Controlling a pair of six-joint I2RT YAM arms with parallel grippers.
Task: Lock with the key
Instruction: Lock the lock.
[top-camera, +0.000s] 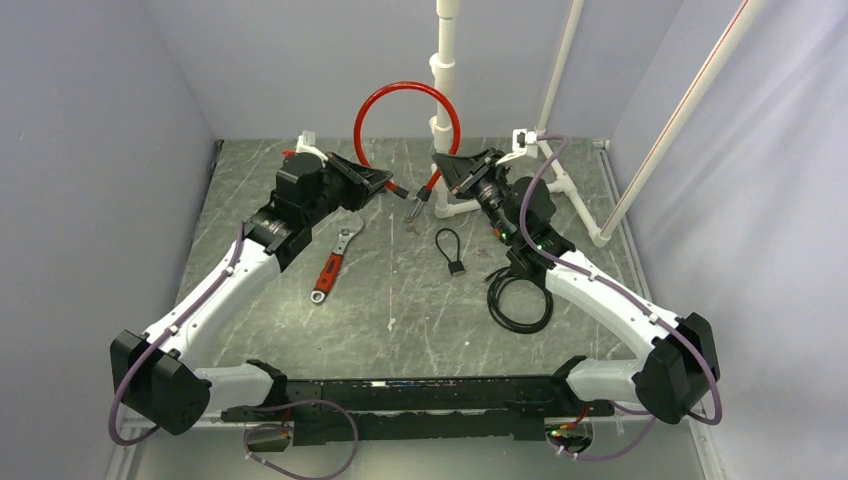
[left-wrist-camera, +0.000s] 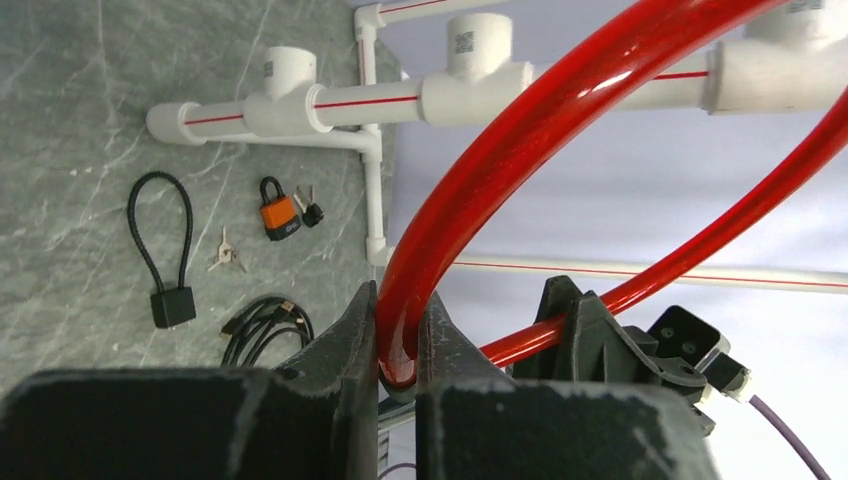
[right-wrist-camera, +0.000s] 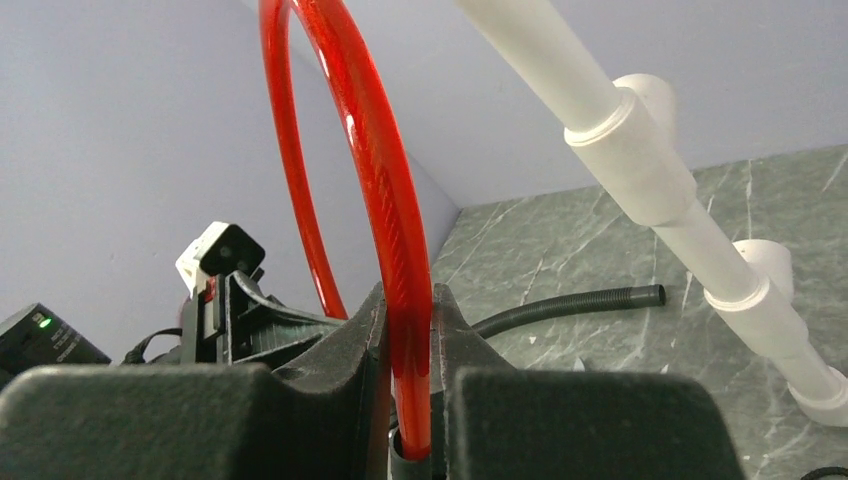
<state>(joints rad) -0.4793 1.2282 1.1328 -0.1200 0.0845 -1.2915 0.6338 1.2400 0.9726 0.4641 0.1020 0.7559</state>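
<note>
A red cable loop (top-camera: 405, 90) arcs up beside the white pipe stand (top-camera: 444, 70). My left gripper (top-camera: 388, 185) is shut on one end of it, the red cable (left-wrist-camera: 520, 130) pinched between the jaws of the left gripper (left-wrist-camera: 398, 320). My right gripper (top-camera: 442, 170) is shut on the other end, with the red cable (right-wrist-camera: 375, 170) rising from the right gripper (right-wrist-camera: 405, 315). A small cable lock, a black block on a thin black cord loop, lies on the table between the arms. The small cable lock also shows in the left wrist view, untouched.
A red-handled wrench (top-camera: 335, 262) lies left of centre. A coiled black cable (top-camera: 520, 300) sits by the right arm. An orange padlock (left-wrist-camera: 279, 215) and small silver keys (left-wrist-camera: 225, 252) lie near white pipes (left-wrist-camera: 330, 105). A black ribbed hose (right-wrist-camera: 570, 305) lies on the table.
</note>
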